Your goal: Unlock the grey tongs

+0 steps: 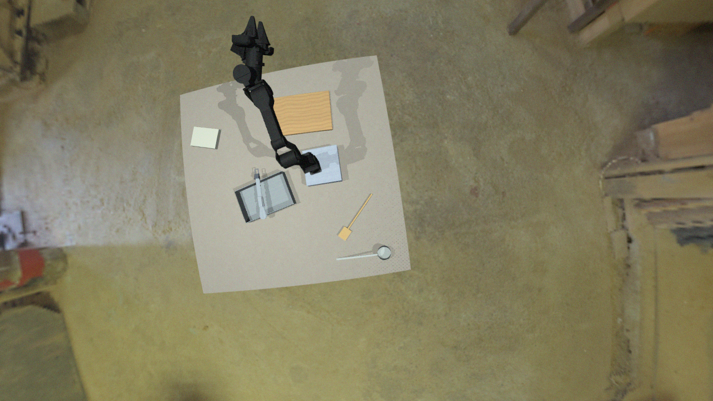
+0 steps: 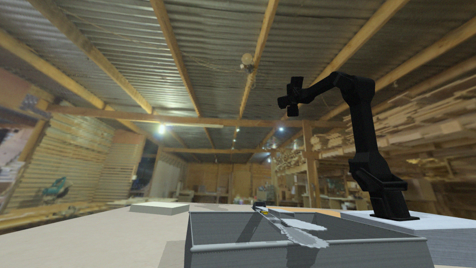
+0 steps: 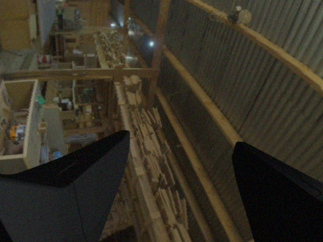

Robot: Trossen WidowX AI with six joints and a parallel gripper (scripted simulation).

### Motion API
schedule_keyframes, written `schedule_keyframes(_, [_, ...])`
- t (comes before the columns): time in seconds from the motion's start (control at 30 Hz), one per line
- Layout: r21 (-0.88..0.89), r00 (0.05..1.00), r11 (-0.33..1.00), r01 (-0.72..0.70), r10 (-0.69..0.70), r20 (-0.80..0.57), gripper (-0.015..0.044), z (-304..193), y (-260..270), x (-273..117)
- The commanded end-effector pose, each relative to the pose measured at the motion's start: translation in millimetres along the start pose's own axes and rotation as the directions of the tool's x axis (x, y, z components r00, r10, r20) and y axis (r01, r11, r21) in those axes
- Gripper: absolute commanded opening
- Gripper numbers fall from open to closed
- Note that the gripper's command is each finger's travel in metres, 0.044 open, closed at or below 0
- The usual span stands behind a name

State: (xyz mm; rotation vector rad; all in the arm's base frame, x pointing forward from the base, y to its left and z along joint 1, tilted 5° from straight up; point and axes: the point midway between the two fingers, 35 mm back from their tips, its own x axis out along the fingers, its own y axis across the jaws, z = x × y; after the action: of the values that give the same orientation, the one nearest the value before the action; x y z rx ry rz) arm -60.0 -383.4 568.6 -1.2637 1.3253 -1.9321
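The grey tongs [image 1: 257, 177] [image 2: 304, 237] lie across the roasting tin [image 1: 241, 207] [image 2: 232, 247], their arms close together. Their scalloped tips rest over the near rim in the exterior view, and the black end with a small yellow part lies at the far rim. The wooden board [image 1: 308, 112] [image 2: 321, 211] lies flat; the arm covers its left edge in the top view. My gripper [image 1: 256, 20] [image 3: 182, 144] is partly open and empty. It is raised high, past the table's top edge in the top view, well away from the tongs, and points away from them.
The arm stands on a pale blue-grey block [image 1: 328, 171] [image 2: 436, 222] between board and tin. A pale green block [image 1: 204, 137] [image 2: 159, 207] lies at the left. A wooden spatula [image 1: 344, 233] and a ladle [image 1: 384, 253] lie at the lower right in the top view.
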Motion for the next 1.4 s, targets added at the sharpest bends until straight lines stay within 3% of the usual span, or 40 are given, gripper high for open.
schedule_keyframes(0.0, [0.278,0.975,0.946,-0.166,0.117,0.187,0.026,61,33,-34])
schedule_keyframes(0.33, [0.565,0.835,0.631,-0.531,0.28,0.473,0.026,151,79,-115])
schedule_keyframes(0.73, [0.57,0.537,0.055,-0.82,0.421,0.731,0.026,223,119,-247])
schedule_keyframes(1.03, [0.474,0.257,-0.377,-0.795,0.499,0.828,0.026,243,140,-359])
schedule_keyframes(1.37, [0.438,-0.058,-0.699,-0.566,0.564,0.824,0.026,228,159,-483])
